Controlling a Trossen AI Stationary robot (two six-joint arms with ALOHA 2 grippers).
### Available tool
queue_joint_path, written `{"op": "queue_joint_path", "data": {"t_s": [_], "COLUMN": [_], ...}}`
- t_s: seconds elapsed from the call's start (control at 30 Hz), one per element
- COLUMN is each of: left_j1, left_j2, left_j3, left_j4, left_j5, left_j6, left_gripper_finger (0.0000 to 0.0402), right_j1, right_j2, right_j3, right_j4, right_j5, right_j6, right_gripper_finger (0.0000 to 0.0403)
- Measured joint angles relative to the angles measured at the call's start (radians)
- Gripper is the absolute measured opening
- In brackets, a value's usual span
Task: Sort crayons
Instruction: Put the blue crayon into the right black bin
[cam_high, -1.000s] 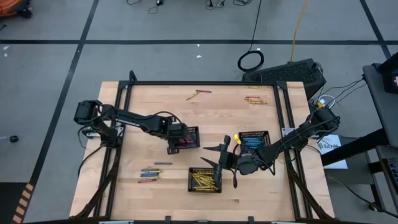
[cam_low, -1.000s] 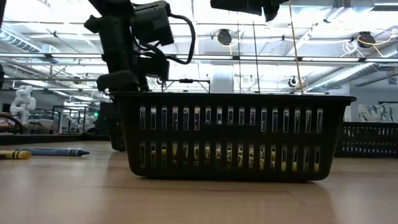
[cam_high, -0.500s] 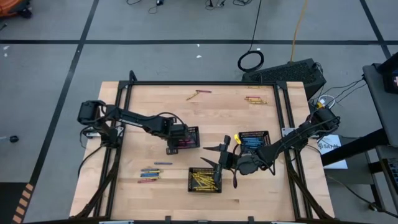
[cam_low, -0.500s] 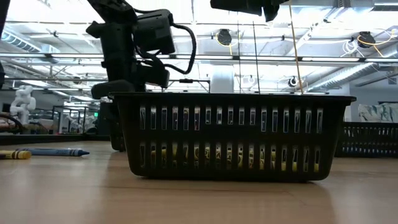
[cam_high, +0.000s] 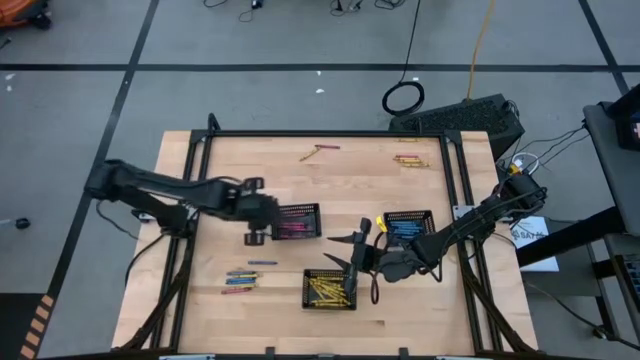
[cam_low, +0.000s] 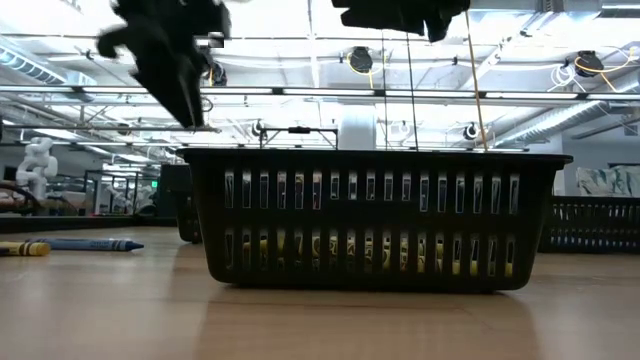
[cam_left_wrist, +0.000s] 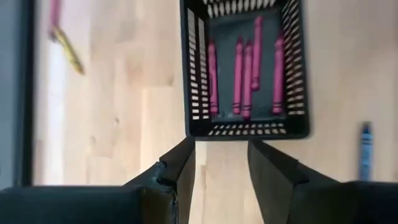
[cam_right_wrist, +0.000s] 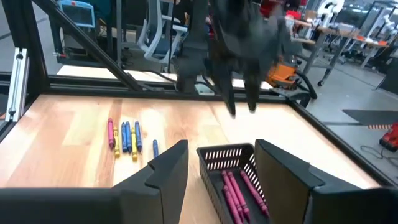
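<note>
Pink crayons (cam_left_wrist: 245, 74) lie in a black mesh tray (cam_high: 297, 222) near the middle of the wooden tabletop (cam_high: 260, 170). Just beside that tray's left end hangs the left gripper (cam_high: 252, 212), its fingers (cam_left_wrist: 177, 171) parted and holding nothing. Yellow crayons (cam_high: 326, 290) fill a second tray (cam_high: 329, 289) at the near edge, and blue crayons (cam_high: 404, 228) sit in a third tray (cam_high: 408, 226) to the right. Between those 2 trays the right gripper (cam_high: 343, 253) waits with fingers partly open, empty. Loose crayons (cam_high: 241, 279) lie on the tabletop's left side, with more (cam_high: 407, 159) near the far edge.
</note>
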Motion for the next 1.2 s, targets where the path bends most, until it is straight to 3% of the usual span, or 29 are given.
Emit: {"op": "queue_joint_path", "data": {"t_s": [0.17, 0.3, 0.43, 0.57, 0.77, 1.2], "left_j1": [-0.184, -0.369, -0.533, -0.624, -0.636, -0.464], "left_j2": [-0.188, -0.282, -0.303, -0.277, -0.194, 0.001], "left_j3": [-0.048, -0.134, -0.237, -0.343, -0.457, -0.559], "left_j4": [0.001, 0.102, 0.255, 0.417, 0.524, 0.646], "left_j5": [-0.088, -0.142, -0.176, -0.219, -0.198, 0.044], "left_j6": [-0.168, -0.297, -0.407, -0.497, -0.546, -0.502], "left_gripper_finger": [0.0139, 0.0139, 0.0139, 0.0139, 0.0139, 0.0135], "right_j1": [0.000, 0.000, 0.000, 0.000, 0.000, 0.000], "right_j2": [0.000, 0.000, 0.000, 0.000, 0.000, 0.000], "right_j3": [0.000, 0.000, 0.000, 0.000, 0.000, 0.000], "right_j4": [-0.037, -0.051, -0.055, -0.053, -0.047, -0.034], "right_j5": [0.000, -0.002, -0.005, -0.005, -0.005, -0.005], "right_j6": [0.035, 0.036, 0.036, 0.036, 0.036, 0.034], "right_gripper_finger": [0.0169, 0.0169, 0.0169, 0.0169, 0.0169, 0.0169]}}
